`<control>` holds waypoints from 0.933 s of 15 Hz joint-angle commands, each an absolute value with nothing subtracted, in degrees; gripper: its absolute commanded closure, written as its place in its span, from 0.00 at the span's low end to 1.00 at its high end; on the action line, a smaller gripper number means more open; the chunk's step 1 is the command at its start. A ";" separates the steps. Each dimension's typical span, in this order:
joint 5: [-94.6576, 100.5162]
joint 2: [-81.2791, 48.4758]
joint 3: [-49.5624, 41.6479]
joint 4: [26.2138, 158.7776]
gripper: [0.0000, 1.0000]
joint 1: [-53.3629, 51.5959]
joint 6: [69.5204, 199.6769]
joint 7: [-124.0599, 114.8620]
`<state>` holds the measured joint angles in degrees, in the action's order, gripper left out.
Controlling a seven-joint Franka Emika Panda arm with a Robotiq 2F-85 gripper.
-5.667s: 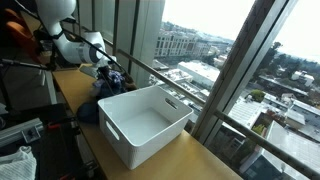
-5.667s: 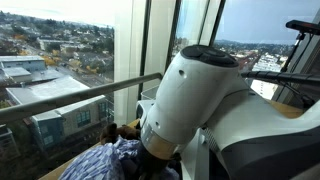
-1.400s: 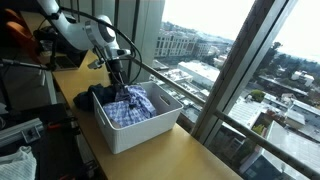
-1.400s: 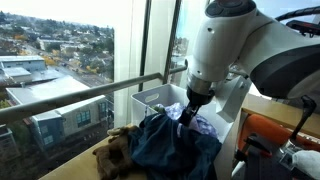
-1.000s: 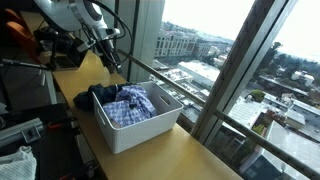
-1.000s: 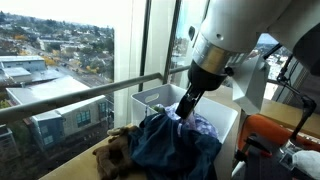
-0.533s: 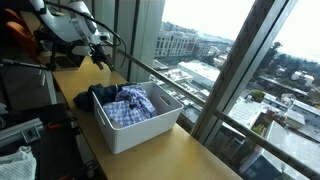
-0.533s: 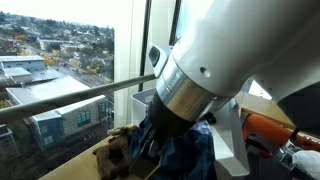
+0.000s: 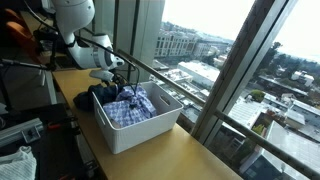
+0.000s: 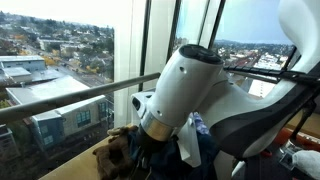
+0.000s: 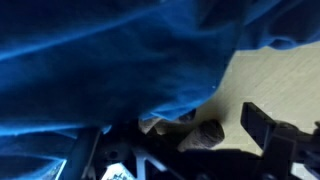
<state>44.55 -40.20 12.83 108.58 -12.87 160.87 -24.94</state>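
The gripper [image 9: 117, 74] hangs low at the far left end of the bin [image 9: 150, 135]. Its 2 fingers [image 11: 266, 128] are spread wide with nothing between them. Right under it is the blue cloth [image 9: 101, 96], bunched at that end of the bin and spilling over the rim. In the wrist view the cloth fills the top and left, and I cannot tell whether the fingers touch it. A plaid shirt [image 9: 131, 109] lies in the bin just right of the cloth. A brown toy [image 11: 206, 133] lies on the table [image 11: 275, 75], just beside the cloth's edge. In an exterior view the arm [image 10: 200, 85] hides most of the bin.
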 commanded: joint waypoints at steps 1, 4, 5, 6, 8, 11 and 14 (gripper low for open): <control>34.85 -44.02 12.22 104.56 0.00 -12.30 160.81 -11.56; 27.55 -45.30 11.36 102.63 0.00 -12.83 159.67 -2.66; 25.56 -45.55 11.22 102.21 0.00 -12.96 159.46 -0.29; 23.87 -45.88 11.35 101.90 0.25 -12.82 159.30 1.90; 21.49 -46.41 11.22 101.10 0.35 -13.07 158.75 4.78; 19.31 -46.53 11.30 100.65 0.58 -13.24 158.08 7.53; 18.16 -46.31 11.13 100.43 0.80 -13.65 156.98 8.68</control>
<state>20.68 -45.71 11.81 102.23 -12.43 158.89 6.13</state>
